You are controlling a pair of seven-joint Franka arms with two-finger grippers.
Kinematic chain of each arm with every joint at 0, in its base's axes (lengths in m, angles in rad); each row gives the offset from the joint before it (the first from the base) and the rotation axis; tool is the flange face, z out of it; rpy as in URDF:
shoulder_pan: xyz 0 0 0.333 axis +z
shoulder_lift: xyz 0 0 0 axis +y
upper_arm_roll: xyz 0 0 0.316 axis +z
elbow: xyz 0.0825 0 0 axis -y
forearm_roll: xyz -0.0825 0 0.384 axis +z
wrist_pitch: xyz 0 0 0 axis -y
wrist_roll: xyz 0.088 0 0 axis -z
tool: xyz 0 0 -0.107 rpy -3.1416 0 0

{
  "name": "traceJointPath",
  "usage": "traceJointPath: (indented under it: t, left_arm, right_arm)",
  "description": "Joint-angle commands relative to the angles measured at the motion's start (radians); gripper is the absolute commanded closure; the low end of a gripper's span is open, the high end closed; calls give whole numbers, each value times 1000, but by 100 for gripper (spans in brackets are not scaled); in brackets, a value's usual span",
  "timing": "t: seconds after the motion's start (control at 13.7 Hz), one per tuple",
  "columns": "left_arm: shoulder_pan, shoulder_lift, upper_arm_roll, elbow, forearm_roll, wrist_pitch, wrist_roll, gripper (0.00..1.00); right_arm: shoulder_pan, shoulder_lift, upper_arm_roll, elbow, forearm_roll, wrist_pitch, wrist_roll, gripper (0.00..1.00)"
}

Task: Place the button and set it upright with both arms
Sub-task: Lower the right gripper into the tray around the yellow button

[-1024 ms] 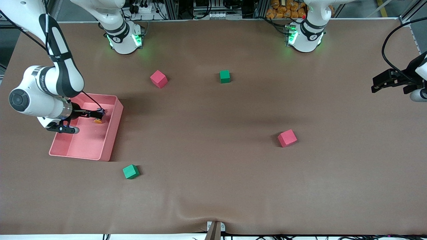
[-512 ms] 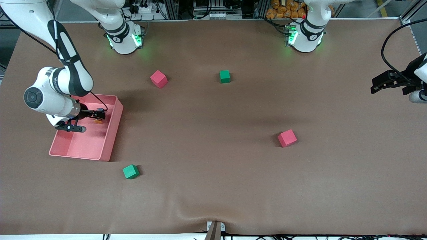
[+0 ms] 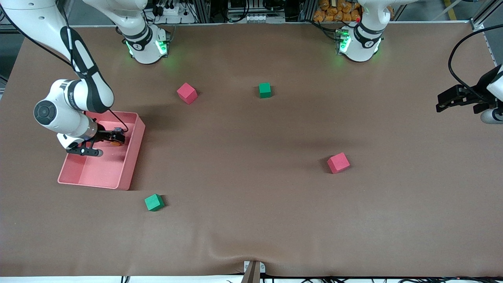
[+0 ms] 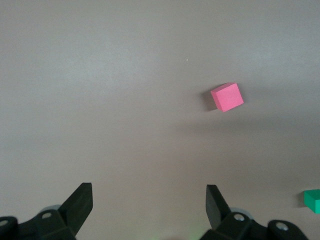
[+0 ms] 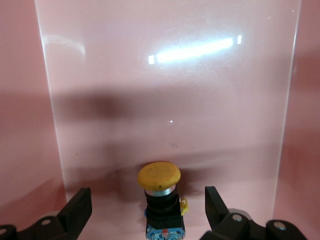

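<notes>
R gripper point(image 5: 145, 212) fingers point(image 5: 77, 207) spread wide, straddling the button point(image 5: 160, 197) lying in the pink bin point(image 3: 131, 157). Risk: closing off-centre pops it sideways. L gripper point(image 4: 147, 207) open, waits over bare tabletop point(image 3: 251, 196).

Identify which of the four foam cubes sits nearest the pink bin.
The green cube nearest the front camera, just off the pink bin's near corner. The other green cube and both red cubes lie farther away.
</notes>
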State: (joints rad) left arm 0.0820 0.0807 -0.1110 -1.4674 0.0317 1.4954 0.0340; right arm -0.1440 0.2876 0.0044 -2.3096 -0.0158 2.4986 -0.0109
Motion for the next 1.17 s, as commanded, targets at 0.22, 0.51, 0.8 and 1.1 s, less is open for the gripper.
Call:
traceJointPath:
  t: [0.22, 0.51, 0.8, 1.1]
  left_arm:
    - [-4, 1, -6, 12, 7, 2, -11, 0]
    - [-5, 1, -7, 12, 14, 2, -11, 0]
    - [-10, 2, -13, 12, 11, 3, -11, 0]
    - [-10, 1, -15, 12, 7, 6, -9, 0]
  right_arm:
    - [-19, 27, 6, -36, -29, 68, -3, 0]
    - [-8, 45, 8, -21, -24, 71, 0, 0]
    - [-8, 65, 9, -14, -24, 84, 0, 0]
    - [-3, 70, 9, -16, -24, 86, -3, 0]
